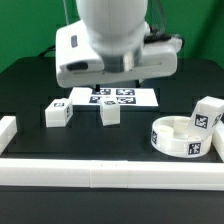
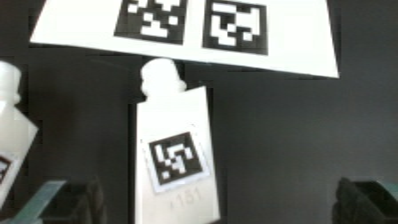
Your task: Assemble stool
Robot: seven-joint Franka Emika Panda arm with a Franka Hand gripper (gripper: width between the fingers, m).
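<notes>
Seat: thick white ring [image 1: 183,137]; tags on its outer wall; near right of the table, close to the near rail [image 1: 110,176]
Legs: small white tagged blocks; left leg [image 1: 57,113]; centre leg [image 1: 110,114] just near of the marker board [image 1: 112,97]; right leg [image 1: 207,115] standing in the seat
Gripper: [image 2: 214,203] spread wide; centre leg [image 2: 173,140] between the fingers, touching neither
Hidden: arm [image 1: 110,45] covers all but the tips of the fingers in the exterior view; fingertips blurred in the wrist view

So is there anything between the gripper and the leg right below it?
Nothing visible stands in the way. The wrist view shows the leg lying under the open gripper, with bare table on the right side. The marker board lies past its peg end, and a second leg sits apart.
</notes>
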